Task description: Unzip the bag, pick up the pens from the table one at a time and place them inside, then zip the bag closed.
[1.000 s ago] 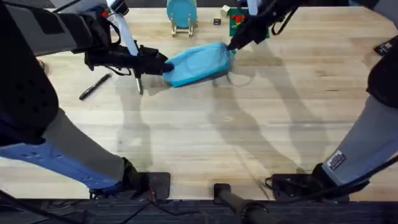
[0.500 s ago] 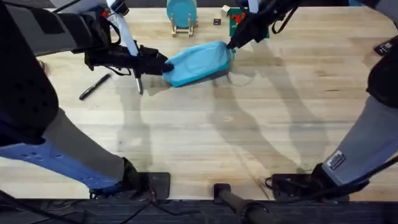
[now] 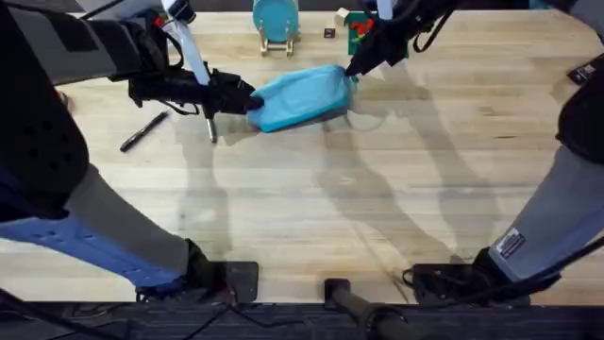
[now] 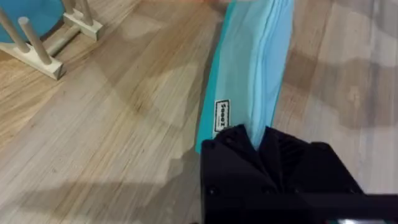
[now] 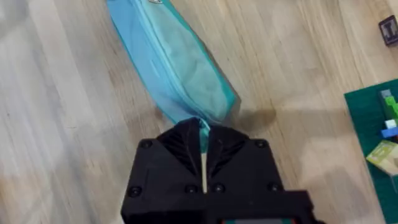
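A: The bag [image 3: 300,96] lies on the bench [image 3: 377,208] near its far edge, about midway along, stretched between the two arms. It is the biggest loose thing on the wood.

B: And the grippers?

A: The left gripper [image 3: 253,102] is clamped on the bag's left end; from the left wrist its black fingers [image 4: 273,149] close over the fabric beside a small label [image 4: 221,116]. The right gripper [image 3: 351,68] is pinched tight on the bag's right end, fingers [image 5: 186,146] together on the tip.

B: Smaller things?

A: A teal disc on a wooden stand [image 3: 275,24] sits at the far edge behind the bag. One black pen [image 3: 143,131] lies toward the left edge, well apart from the bag.
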Robot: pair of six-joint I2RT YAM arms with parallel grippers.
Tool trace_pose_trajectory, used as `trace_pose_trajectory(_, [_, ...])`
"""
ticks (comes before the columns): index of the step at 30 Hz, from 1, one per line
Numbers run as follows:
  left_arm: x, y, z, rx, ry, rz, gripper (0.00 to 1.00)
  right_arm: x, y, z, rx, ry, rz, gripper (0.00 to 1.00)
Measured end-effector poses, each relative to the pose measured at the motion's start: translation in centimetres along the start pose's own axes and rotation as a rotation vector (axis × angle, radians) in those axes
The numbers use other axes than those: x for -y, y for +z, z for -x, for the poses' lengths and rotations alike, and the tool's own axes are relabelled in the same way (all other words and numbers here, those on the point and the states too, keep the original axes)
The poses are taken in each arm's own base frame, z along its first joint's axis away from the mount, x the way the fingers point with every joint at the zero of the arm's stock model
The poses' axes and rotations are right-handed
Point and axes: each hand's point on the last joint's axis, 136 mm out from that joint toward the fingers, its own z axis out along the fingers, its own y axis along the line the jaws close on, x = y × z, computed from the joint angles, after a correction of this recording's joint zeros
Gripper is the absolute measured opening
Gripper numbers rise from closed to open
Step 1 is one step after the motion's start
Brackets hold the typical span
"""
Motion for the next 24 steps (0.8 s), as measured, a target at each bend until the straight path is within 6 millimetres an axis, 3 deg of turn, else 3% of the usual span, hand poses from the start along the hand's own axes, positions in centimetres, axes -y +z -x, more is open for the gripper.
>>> trace_pose_trajectory(19, [0.0, 0.0, -0.1, -0.004, 0.000, 0.001, 0.043, -0.6, -0.4, 0.7, 0.021, 0.001, 0.025, 0.045])
trace_pose_trajectory(20, [0.1, 0.1, 0.1, 0.001, 0.002, -0.004, 0.043, -0.8, -0.5, 1.0, 0.032, 0.004, 0.033, 0.108])
trace_pose_trajectory(24, [0.5, 0.5, 0.3, 0.002, 0.006, -0.019, 0.043, -1.3, -0.8, 2.2, 0.067, -0.017, 0.047, 0.678])
